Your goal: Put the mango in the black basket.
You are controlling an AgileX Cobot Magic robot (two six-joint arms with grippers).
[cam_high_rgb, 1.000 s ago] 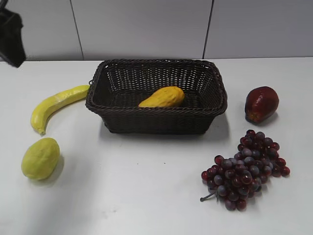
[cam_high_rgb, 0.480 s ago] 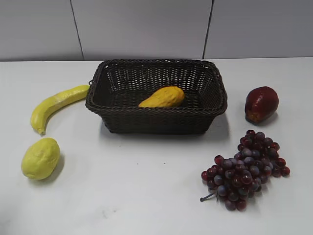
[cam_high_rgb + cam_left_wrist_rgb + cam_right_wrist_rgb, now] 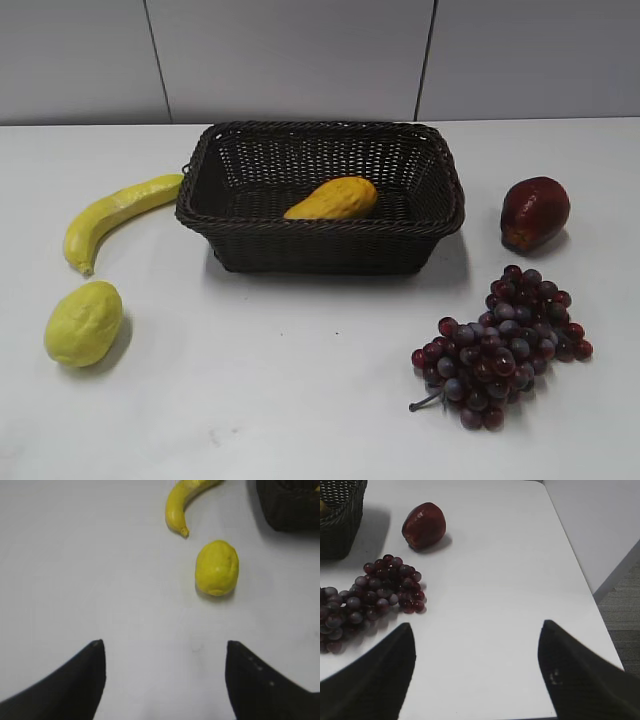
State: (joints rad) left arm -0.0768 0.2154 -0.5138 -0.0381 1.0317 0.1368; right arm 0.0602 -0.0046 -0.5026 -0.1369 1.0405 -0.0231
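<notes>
The orange-yellow mango [image 3: 333, 198] lies inside the black basket [image 3: 320, 232] at the table's middle back, near its front wall. A corner of the basket shows in the left wrist view [image 3: 295, 510] and in the right wrist view [image 3: 337, 525]. Neither gripper shows in the exterior view. My left gripper [image 3: 165, 652] is open and empty above bare table, short of the lemon. My right gripper [image 3: 476, 632] is open and empty above bare table, right of the grapes.
A banana [image 3: 115, 213] and a pale lemon [image 3: 83, 322] lie left of the basket; both show in the left wrist view, banana [image 3: 182, 502] and lemon [image 3: 216, 568]. A dark red fruit [image 3: 534, 212] and grapes [image 3: 505, 345] lie on the right. The table's right edge [image 3: 580, 580] is close.
One second ago a dark arm part showed at the exterior view's top left; it has left the view. The fruit and basket have not moved.
</notes>
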